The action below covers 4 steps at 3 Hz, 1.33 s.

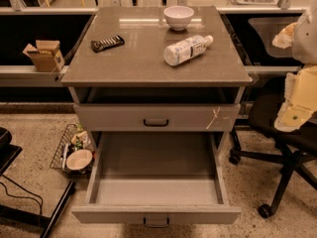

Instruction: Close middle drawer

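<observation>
**Middle drawer stands open, end effector off to the right**

The end effector is a pale shape at the right edge, above the black chair and well apart from the cabinet. It is open. The middle drawer is pulled far out beneath the cross-marked drawer front. A bowl and a lying bottle rest on the table.

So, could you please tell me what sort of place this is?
Probably an office or lab workspace: a wheeled office chair beside a grey drawer cabinet, its middle drawer pulled open, and a cardboard box on a side ledge. The tool hangs at the right edge.
</observation>
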Available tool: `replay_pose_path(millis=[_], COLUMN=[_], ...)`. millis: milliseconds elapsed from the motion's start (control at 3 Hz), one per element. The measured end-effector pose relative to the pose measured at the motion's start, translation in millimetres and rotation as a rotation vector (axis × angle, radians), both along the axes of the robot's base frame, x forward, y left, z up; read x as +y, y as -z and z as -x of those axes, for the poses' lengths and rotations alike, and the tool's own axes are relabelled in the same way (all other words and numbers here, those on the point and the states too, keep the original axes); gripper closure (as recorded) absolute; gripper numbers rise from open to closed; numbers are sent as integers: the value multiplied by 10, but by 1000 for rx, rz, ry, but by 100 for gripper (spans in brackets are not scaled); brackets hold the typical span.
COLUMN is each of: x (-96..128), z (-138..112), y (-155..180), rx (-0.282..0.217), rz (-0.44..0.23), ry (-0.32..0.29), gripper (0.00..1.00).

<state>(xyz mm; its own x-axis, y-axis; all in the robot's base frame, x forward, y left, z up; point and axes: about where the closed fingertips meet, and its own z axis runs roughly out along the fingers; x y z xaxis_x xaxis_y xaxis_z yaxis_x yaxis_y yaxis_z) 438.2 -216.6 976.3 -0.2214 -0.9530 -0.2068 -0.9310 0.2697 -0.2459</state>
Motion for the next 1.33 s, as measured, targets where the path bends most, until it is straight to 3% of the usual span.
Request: replay_pose_path(millis=[333, 667, 1333], x=[2, -24, -14], z=[12, 146, 501], y=[9, 359, 1467], rx=[-7, 13, 106], rz=[-6, -21, -24], ry=[1, 23, 74], gripper=[0, 0, 0])
